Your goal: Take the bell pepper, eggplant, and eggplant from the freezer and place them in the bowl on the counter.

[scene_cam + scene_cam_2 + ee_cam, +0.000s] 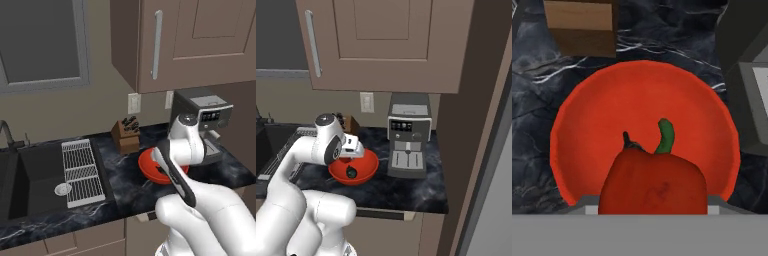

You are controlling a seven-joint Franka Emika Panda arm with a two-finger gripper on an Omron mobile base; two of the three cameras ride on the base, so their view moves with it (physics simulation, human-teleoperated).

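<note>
From where I stand, the white arm reaches over the black marbled counter and its gripper hangs just above the red-orange bowl. In the hand view a red bell pepper with a curved green stem sits low at six o'clock between the finger tips, and the bowl's red floor spreads out behind it from nine round to three o'clock. The gripper is clamped on the bell pepper, holding it over the bowl; I cannot tell whether the pepper touches the bowl's floor. In the right base view something small and dark shows inside the bowl under the hand, too small for me to name.

The bowl rests on the counter, with a wooden knife block just beyond it at about eleven o'clock and a grey coffee machine close beside it at three o'clock. Far off at nine o'clock lies a dark sink with a white rack along its right side. Taupe wall cabinets hang above the counter, and a white wall outlet sits below them
</note>
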